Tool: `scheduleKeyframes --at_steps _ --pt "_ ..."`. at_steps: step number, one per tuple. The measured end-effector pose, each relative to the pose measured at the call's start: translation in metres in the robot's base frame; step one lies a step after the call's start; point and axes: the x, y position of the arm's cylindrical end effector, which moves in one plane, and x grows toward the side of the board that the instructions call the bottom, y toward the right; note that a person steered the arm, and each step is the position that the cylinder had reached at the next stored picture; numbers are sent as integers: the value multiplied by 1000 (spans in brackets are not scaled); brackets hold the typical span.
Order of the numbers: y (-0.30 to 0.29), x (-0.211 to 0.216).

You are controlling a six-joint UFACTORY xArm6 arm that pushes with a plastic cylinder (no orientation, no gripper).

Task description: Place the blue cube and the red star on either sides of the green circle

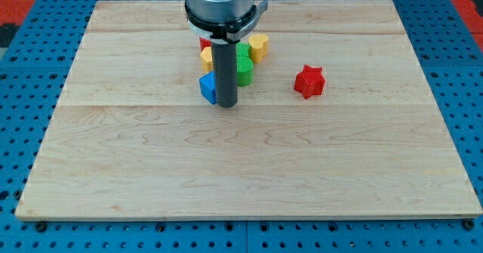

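Camera view shows us the wooden board (249,170) filling most of the frame, lying on a blue pegged surface (30,11) that borders it on every side. Next in size, our arm's round housing (220,4) hangs at the upper centre, and the dark rod (226,72) drops straight down from it. We carry no gripper, so nothing on us opens or closes; my tip (227,105) rests on the board just right of the blue cube (207,87), touching it or nearly so.

Rod and housing stand in front of a tight cluster of blocks in the upper centre, hiding part of it. Right of the rod, the green circle (244,69) sits just beside it, with another green block (242,51) partly seen above. A yellow block (259,47) lies at the cluster's upper right, a second yellow block (206,57) peeks out left of the rod, and a sliver of a red block (204,43) shows above that; its shape we cannot tell.

Well apart from the cluster, right of centre, the red star (309,81) sits alone on bare wood.
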Motion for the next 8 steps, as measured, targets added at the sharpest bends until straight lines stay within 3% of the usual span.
scheduleKeyframes --at_steps 2,4,5,6,7,8 --pt "-32 16" --pt "-29 -27" --pt "-12 5" --pt "68 28" --pt "157 -5" --pt "125 -43"
